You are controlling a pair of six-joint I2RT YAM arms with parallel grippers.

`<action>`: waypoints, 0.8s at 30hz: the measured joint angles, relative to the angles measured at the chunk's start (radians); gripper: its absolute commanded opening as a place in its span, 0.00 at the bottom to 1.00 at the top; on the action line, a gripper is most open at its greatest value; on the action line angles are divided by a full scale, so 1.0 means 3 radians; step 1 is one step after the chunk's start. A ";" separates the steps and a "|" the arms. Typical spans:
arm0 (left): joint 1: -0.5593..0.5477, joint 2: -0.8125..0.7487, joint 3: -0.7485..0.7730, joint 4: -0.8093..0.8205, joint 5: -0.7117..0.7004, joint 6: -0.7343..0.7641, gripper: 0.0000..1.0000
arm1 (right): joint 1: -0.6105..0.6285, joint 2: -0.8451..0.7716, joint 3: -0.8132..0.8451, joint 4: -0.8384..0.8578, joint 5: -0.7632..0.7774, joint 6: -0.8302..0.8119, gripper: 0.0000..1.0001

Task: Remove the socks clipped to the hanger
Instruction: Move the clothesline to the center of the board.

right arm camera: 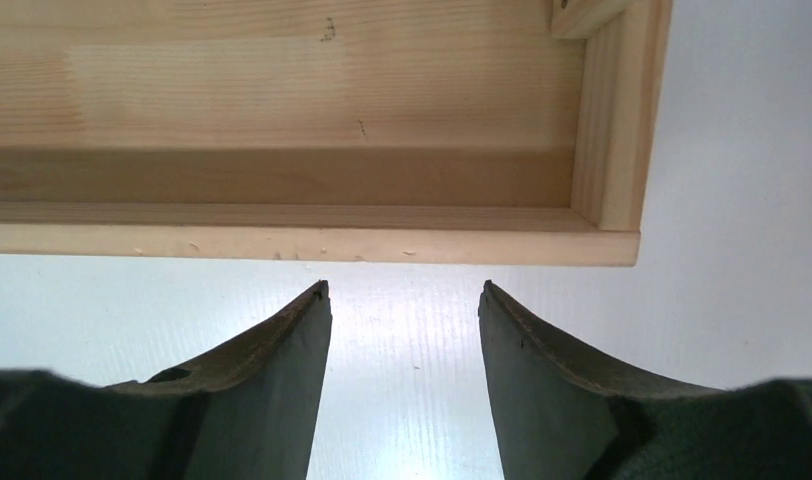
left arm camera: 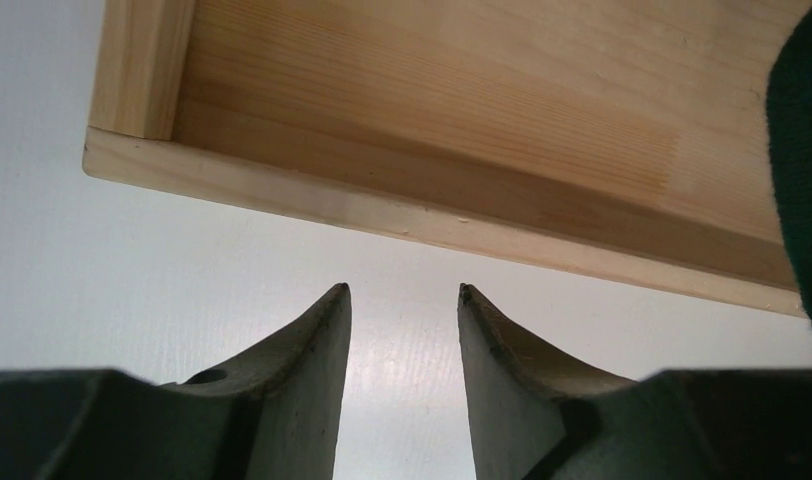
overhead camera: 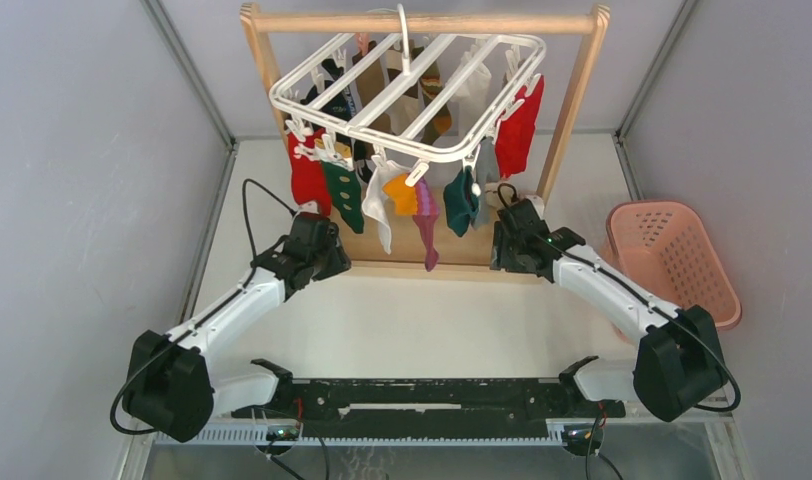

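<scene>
Two parted, empty: left gripper (left arm camera: 402, 292) and right gripper (right arm camera: 402, 287), low by rack base (left arm camera: 432, 215), likely staged for socks (overhead camera: 342, 195) on hanger (overhead camera: 437, 152) above. Basket (overhead camera: 722, 290) at right, presumably for drops.

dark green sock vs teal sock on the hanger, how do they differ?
The dark green sock carries pale markings; the teal sock looks plain. Dark green hangs left, beside a red sock; teal hangs right, beside a grey sock. Both hang clipped to the front edge of the hanger.
</scene>
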State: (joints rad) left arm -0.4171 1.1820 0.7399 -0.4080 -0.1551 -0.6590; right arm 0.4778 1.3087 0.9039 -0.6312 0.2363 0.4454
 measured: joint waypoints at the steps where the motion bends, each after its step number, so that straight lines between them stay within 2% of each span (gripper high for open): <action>1: 0.0000 0.0000 0.0000 0.0000 -0.0001 0.0000 0.49 | 0.0013 -0.0038 0.0000 -0.0034 0.0023 0.0013 0.64; 10: -0.0074 -0.0070 0.0000 -0.0009 -0.0029 -0.0025 0.54 | 0.0031 -0.0038 -0.0052 -0.0256 0.0013 0.0127 0.65; 17: -0.0141 -0.0057 0.0000 -0.0075 -0.0074 -0.0050 0.59 | 0.0034 0.0057 -0.0052 -0.0223 -0.0100 0.0197 0.66; 24: -0.0142 0.0253 0.0008 -0.0075 -0.0085 -0.0048 0.60 | -0.0061 0.0251 -0.0052 -0.0103 -0.0235 0.0184 0.66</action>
State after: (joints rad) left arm -0.4599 1.2579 0.7422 -0.4305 -0.1806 -0.6735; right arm 0.4595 1.3838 0.8883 -0.6621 0.1658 0.5007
